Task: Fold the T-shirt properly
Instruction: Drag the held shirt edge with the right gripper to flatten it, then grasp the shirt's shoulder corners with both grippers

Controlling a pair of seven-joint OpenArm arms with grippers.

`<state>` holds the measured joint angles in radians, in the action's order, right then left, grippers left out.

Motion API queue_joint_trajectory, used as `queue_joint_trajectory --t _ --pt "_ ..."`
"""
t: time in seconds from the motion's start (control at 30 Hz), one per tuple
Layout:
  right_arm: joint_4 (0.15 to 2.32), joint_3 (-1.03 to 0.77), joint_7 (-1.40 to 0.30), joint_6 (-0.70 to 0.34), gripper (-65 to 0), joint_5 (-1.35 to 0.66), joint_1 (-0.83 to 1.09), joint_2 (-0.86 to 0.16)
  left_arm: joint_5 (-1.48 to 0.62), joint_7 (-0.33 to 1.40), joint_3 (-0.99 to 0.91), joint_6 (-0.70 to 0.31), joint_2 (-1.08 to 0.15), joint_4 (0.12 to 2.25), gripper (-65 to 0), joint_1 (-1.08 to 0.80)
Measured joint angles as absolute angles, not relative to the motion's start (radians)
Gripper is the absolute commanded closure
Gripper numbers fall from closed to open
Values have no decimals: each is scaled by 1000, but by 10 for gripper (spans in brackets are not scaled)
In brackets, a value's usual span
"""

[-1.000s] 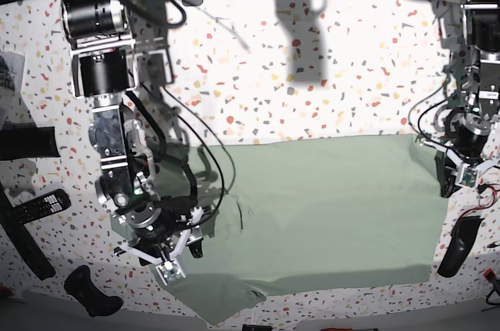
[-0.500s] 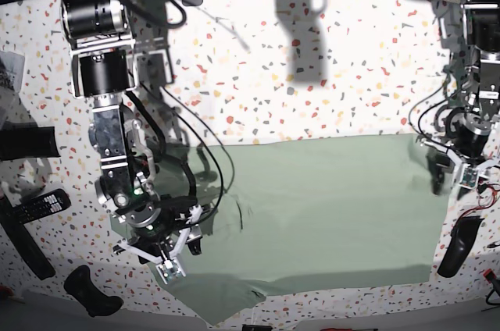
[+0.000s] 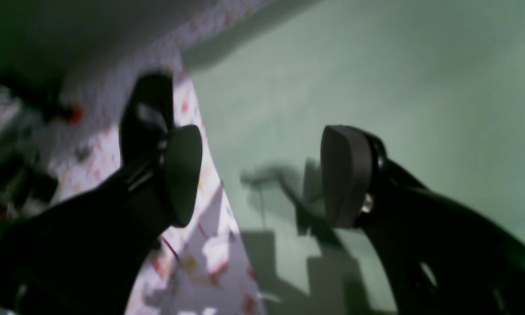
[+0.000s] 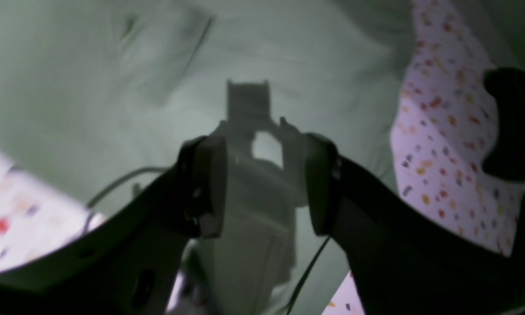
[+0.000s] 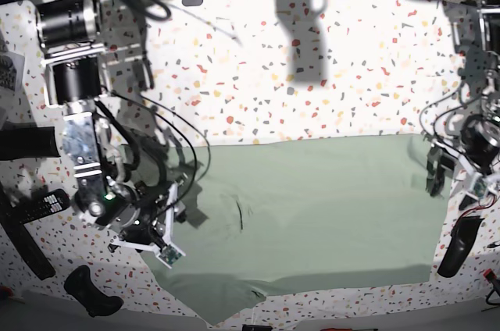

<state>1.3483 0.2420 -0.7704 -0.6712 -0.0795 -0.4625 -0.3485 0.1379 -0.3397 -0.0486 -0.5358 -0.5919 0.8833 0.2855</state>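
the t-shirt point(image 5: 312, 210) lay flat between both pincers: left gripper point(image 3: 262, 175) gaped wide at its edge, right gripper point(image 4: 262, 183) parted, empty, above it.

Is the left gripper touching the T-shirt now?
Apart. In the left wrist view the left gripper has its jaws wide open above the edge of the T-shirt, and its shadow falls separately on the cloth below.
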Motion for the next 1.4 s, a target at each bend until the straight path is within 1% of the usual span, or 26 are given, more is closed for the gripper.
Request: queue_joint_trajectory --t 0.07,0.1,0.17,0.23,0.33,0.5,0.6,0.63,0.7,0.73,0.77,0.83,0.87,0.97,1.03,1.07,1.13,1.23,1.4 --pt "1413 279 -865 -699 -276 -193 -459 -385 146 -343 -49 -577 -624 958 -391 270" --pt "1446 303 -918 -699 -276 -244 -459 -404 142 -343 -48 -585 -641 997 -391 256" --pt "1493 356 -1007 -701 -275 -310 -462 -442 146 -329 -49 -640 -667 1058 -391 229" --pt "1507 410 -1047 -700 -275 -333 -463 -474 151 -244 -48 -712 -688 1119 -391 207" --pt "1506 491 -1060 -700 -275 -323 -451 -509 161 -107 -47 -706 -687 1190 -391 175" --pt "1507 617 -1060 -700 -248 -253 -412 -556 247 -107 -35 -702 -691 1265 -391 73" --pt "1506 693 -1057 -700 -248 -202 -400 -592 395 -130 28 -704 -698 1283 -391 4" --pt "1506 712 -1057 -700 -248 -181 -399 -604 448 -137 59 -662 -698 1284 -391 -17" --pt "1506 733 -1042 -700 -248 -130 -401 -622 516 -159 125 -447 -691 1287 -391 -51" --pt "1506 734 -1035 -700 -248 -131 -402 -631 548 -148 147 -366 -689 1288 -391 -52" --pt "1506 734 -1021 -700 -248 -131 -403 -639 561 -121 171 -336 -691 1290 -391 -46" --pt "1491 734 -1006 -700 -248 -133 -404 -649 573 -98 210 -336 -699 1293 -391 -35" --pt "1472 734 -975 -700 -248 -129 -404 -649 574 -86 228 -334 -700 1293 -391 -36" --pt "1417 736 -838 -702 -248 -23 -402 -645 574 -77 256 -314 -699 1292 -390 -39" --pt "1393 736 -754 -704 -248 63 -402 -645 574 -64 256 -255 -698 1292 -384 -39" --pt "1385 736 -723 -704 -248 107 -402 -646 573 -51 257 -235 -696 1293 -375 -38" --pt "1372 736 -653 -704 -248 163 -402 -646 573 3 261 -229 -693 1293 -344 -28" --pt "1372 736 -588 -704 -248 183 -402 -645 574 36 261 -231 -693 1292 -303 -10" --pt "1371 736 -580 -704 -248 183 -402 -645 574 23 261 -236 -693 1291 -248 -11"
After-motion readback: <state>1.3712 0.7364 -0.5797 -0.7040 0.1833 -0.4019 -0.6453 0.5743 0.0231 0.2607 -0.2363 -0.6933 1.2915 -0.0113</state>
